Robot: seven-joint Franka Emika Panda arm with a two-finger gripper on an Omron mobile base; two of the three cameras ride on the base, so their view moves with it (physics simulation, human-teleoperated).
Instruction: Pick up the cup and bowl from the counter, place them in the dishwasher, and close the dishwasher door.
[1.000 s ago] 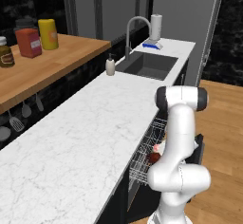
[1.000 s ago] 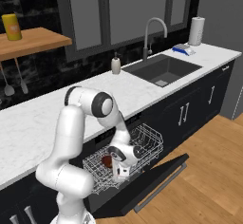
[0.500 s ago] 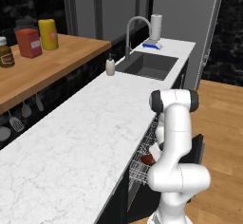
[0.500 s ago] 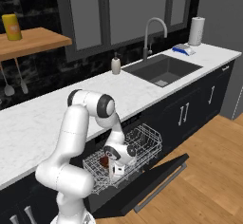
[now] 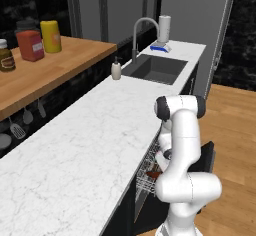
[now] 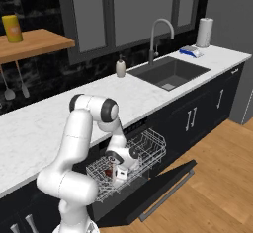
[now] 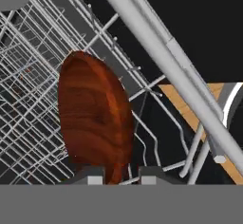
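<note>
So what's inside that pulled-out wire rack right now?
The wire rack holds the dark red-brown bowl, standing on edge at the gripper. The arm covers whatever else sits there.

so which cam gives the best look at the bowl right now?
Hand view: the bowl stands on edge amid the rack wires, close up, its rim between the jaws. Right base view shows a small dark red patch in the rack beside the gripper. Left base view shows a sliver behind the arm.

We see a glossy white arm (image 6: 79, 143) of rounded tubular segments with dark joint bands, a bulbous white base, and small dark fingers (image 7: 95, 175).
</note>
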